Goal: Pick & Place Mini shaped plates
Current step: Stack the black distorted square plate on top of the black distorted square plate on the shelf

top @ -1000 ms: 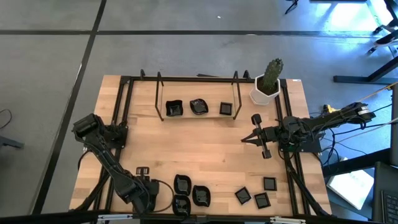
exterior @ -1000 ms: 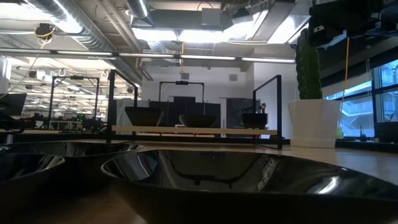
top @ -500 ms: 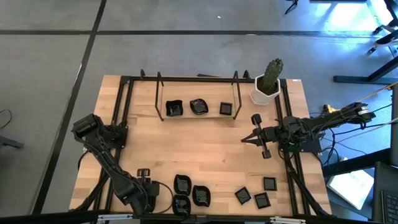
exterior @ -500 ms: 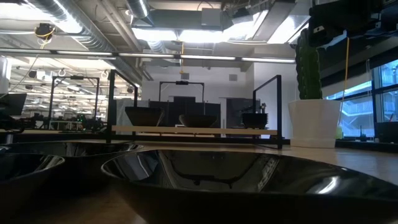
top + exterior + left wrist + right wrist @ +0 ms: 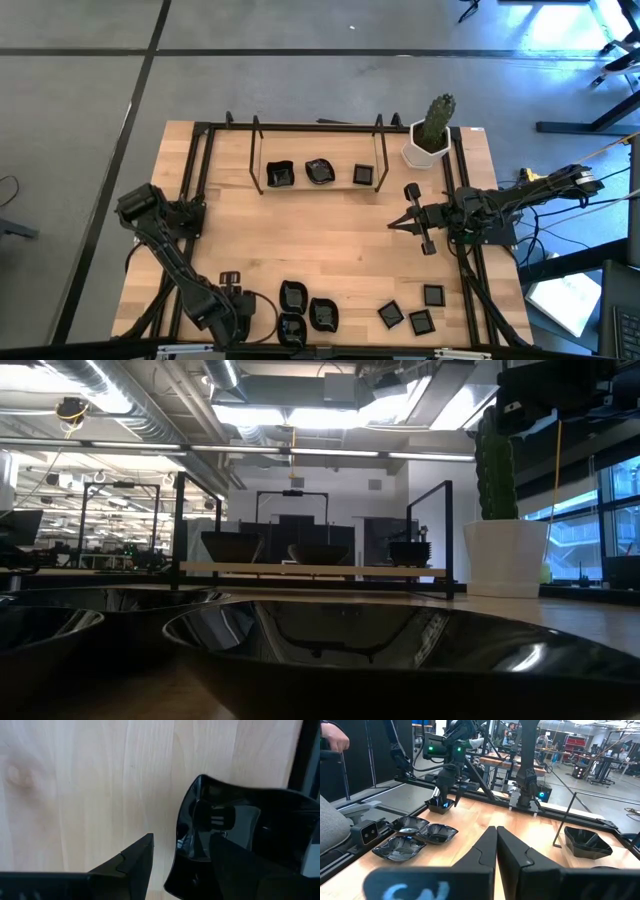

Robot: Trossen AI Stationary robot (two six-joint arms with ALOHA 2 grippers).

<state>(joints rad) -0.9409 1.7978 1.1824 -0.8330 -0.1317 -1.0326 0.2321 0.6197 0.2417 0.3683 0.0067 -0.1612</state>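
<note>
Now left tool (image 5: 177,862) astride plate (image 5: 240,840) rim.

Mini shaped plates (image 5: 309,312) glossy black. Table (image 5: 330,225) pale wood grain, black frame (image 5: 200,160). Pot (image 5: 424,152) white, cactus (image 5: 437,119) green. Arms dark. Floor (image 5: 80,100) grey.

Materials as I read them from my station. Surface (image 5: 330,235): pale wood, smooth, matt, grain plainly visible. Plates (image 5: 322,314): black, highly glossy, mirror-like, throwing back ceiling lights; the plate (image 5: 240,837) by my left gripper (image 5: 182,857) reflects the gripper itself. Left gripper fingers (image 5: 131,862): matt black, plastic-looking. Right gripper (image 5: 496,851): same dull black finish. Frame (image 5: 205,160) round the surface: black metal bars, matt. Pot (image 5: 424,153): white, smooth. Floor (image 5: 90,100): grey, dull.
</note>
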